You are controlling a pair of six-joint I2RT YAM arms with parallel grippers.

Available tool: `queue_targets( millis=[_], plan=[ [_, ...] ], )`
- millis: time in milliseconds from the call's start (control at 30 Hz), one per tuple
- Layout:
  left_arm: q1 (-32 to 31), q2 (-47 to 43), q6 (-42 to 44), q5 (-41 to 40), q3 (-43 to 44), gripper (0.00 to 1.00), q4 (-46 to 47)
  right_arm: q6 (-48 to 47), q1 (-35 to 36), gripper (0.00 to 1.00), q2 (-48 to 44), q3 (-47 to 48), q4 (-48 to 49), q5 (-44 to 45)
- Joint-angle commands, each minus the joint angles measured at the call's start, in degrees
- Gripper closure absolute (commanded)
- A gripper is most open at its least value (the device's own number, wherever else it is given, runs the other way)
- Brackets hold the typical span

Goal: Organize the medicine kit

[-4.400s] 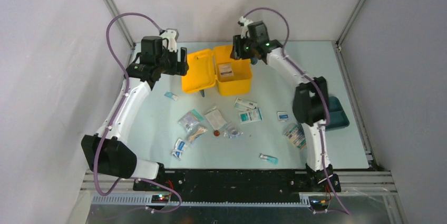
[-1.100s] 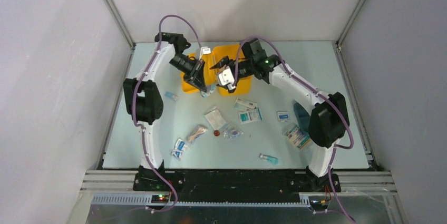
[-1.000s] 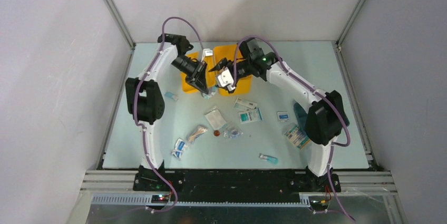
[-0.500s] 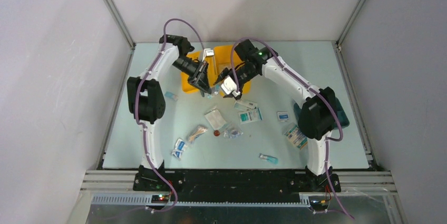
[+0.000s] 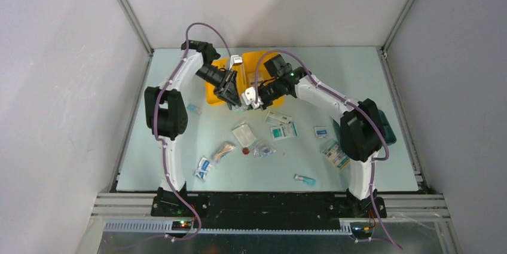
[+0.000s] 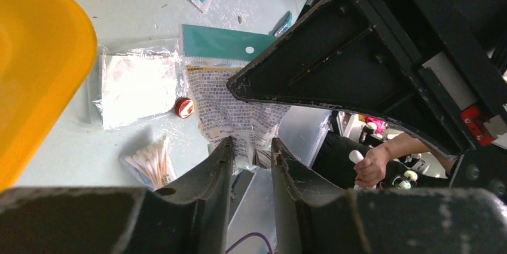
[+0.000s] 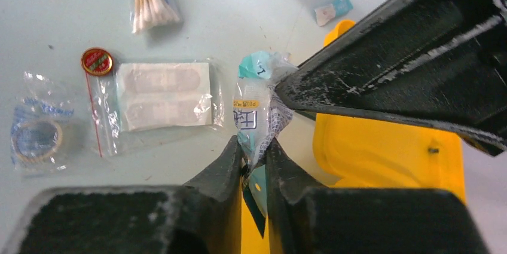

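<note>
The medicine kit [image 5: 269,80] is a yellow box, open at the back of the table with its lid [image 5: 215,91] laid to the left. It also shows in the left wrist view [image 6: 36,57] and the right wrist view [image 7: 382,164]. My left gripper [image 5: 233,103] and right gripper [image 5: 244,104] meet just in front of the kit. Both are shut on one printed packet with a teal header [image 6: 230,110], crumpled between them [image 7: 256,116]. The left jaws [image 6: 252,157] pinch its bunched end and the right jaws [image 7: 254,146] pinch its other end.
On the table lie a plaster packet [image 5: 244,133], cotton swabs [image 5: 222,151], a red round tin [image 5: 244,152], a bagged tape roll [image 7: 36,137], sachets [image 5: 284,130] and a vial [image 5: 305,179]. A dark teal tray [image 5: 385,128] sits at the right edge behind the right arm.
The right gripper has moved left and forward from over the kit to the left gripper and has closed on the packet held there. The left gripper has moved right and down.
</note>
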Motion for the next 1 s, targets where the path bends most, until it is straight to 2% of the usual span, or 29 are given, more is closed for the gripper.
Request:
queue_targets(
  millis=[0,100,233,333,467,500,600,733,833,967],
  plan=[
    [-0.2,-0.3,-1.6,3.7,1.6,0.64,-3.2,16.6,0.2,0.89,-5.3,-3.2,16.4,3.6],
    [0.8,-1.0,-1.0,1.7,3.4,0.52,-3.2,22.7,-0.7,0.95,-6.4,-3.5,16.6,5.9],
    [6.5,-3.1,0.0,1.6,8.0,0.43,-3.2,33.1,-4.7,1.0,-7.8,-2.4,14.2,5.1],
    [9.0,-5.5,0.2,-2.3,11.7,0.36,-2.8,43.2,-7.5,1.0,-8.2,-0.5,13.9,4.9],
    [10.1,-8.5,-0.4,-7.3,13.9,0.34,-1.6,67.4,-11.0,1.0,-6.2,4.6,16.5,9.5],
    [10.1,-9.4,-0.6,-8.5,13.7,0.34,-0.9,76.1,-12.0,1.0,-4.8,6.7,16.4,13.4],
    [10.0,-10.7,-1.8,-10.1,13.6,0.34,0.3,92.3,-13.6,1.0,0.8,13.3,12.9,20.9],
    [10.0,-11.0,-2.6,-12.0,14.9,0.34,1.1,99.2,-14.4,1.0,8.1,20.7,7.7,23.3],
    [10.1,-10.2,-3.9,-12.5,15.7,0.33,1.7,101.0,-14.0,1.0,11.2,23.8,7.8,26.4],
    [9.7,-9.7,-6.2,-14.2,16.4,0.33,3.1,100.2,-12.8,1.0,15.9,27.6,7.9,24.5]
  ],
)
